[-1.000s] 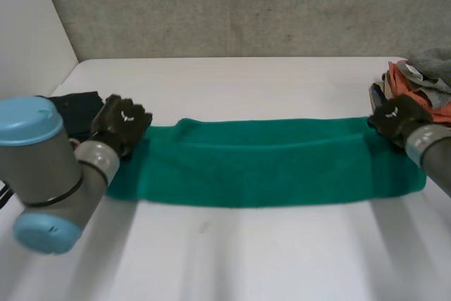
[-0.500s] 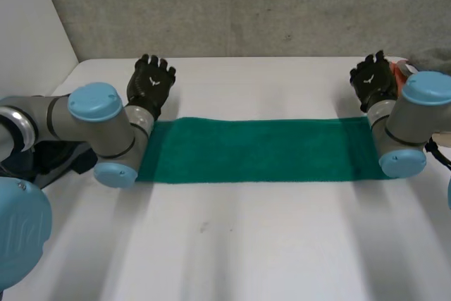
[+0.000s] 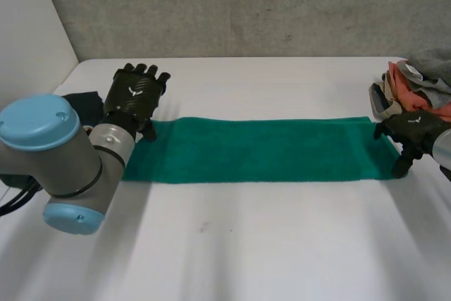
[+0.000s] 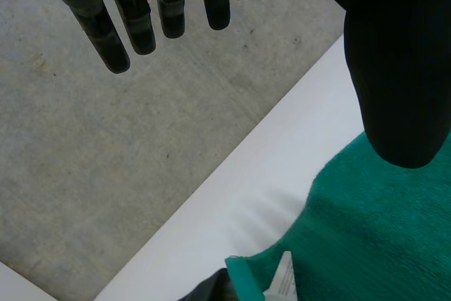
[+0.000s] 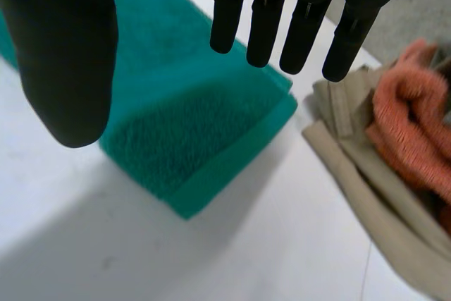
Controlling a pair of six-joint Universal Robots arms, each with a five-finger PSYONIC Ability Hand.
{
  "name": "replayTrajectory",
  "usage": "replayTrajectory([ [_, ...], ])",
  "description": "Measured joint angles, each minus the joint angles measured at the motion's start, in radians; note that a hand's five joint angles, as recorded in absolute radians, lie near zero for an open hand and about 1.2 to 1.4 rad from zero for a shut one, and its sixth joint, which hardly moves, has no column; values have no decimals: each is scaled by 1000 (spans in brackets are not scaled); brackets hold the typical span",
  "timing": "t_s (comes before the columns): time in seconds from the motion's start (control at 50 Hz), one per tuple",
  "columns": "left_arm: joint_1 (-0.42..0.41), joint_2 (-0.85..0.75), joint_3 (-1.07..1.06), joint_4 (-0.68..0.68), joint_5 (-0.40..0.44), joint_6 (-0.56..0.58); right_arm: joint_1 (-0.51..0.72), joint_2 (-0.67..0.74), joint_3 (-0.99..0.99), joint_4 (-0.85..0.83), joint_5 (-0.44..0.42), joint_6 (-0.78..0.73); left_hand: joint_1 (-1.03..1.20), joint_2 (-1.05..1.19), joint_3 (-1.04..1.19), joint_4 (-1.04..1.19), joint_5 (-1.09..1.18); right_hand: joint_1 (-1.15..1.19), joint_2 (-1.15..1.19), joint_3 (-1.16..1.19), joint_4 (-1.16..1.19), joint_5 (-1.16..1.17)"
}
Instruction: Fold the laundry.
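Green towel (image 3: pixel 261 149) lies flat as a long narrow strip across the middle of the frame on the white table (image 3: pixel 246 244), already folded lengthwise by the look of it. The left hand (image 3: pixel 134 96) is at the strip's left end, over its far corner. Its wrist view shows straight fingers (image 4: pixel 141 12), thumb spread wide, nothing held. A small white label (image 4: pixel 283 280) pokes out at that corner. The right hand (image 3: pixel 412 128) is at the right end, hovering over the short edge, fingers (image 5: pixel 268 12) straight, thumb apart, empty too. The laundry pile (image 3: pixel 419 79) sits at the right edge just beside that end, and a dark cloth (image 3: pixel 81 107) lies at the left behind the left arm. The likely step is halving the strip's length. To do it well, pinch through both layers at a short end so the lengthwise fold doesn't split, lift low, and carry it over to meet the other end squarely with long edges aligned. The right hand should avoid snagging the pile.
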Motion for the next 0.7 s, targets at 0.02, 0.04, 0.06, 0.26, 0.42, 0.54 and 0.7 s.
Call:
replayTrajectory([
  [0.02,0,-1,-6,7,0,-1,-4,12,1,-11,0,-2,0,0,0,0,0,3,5,3,5,3],
  [0.04,1,-3,-10,14,0,-1,-7,24,2,-23,0,-4,0,0,0,-1,0,7,9,8,10,9],
  [0.06,1,-5,-14,20,0,-1,-8,36,2,-35,0,-7,0,0,0,0,0,11,14,12,14,13],
  [0.26,4,-19,-19,41,0,2,-10,130,-10,-135,8,-17,0,0,0,0,0,568,590,572,570,563],
  [0.42,2,-8,-27,39,-1,3,-62,117,19,-225,33,-15,0,0,0,0,0,641,703,711,718,668],
  [0.54,3,21,-41,38,-1,2,-155,64,39,-237,46,-48,0,0,0,0,0,641,703,711,719,668],
  [0.7,20,88,-88,38,0,1,-225,1,29,-240,99,-243,0,0,0,0,0,641,703,711,719,668],
])
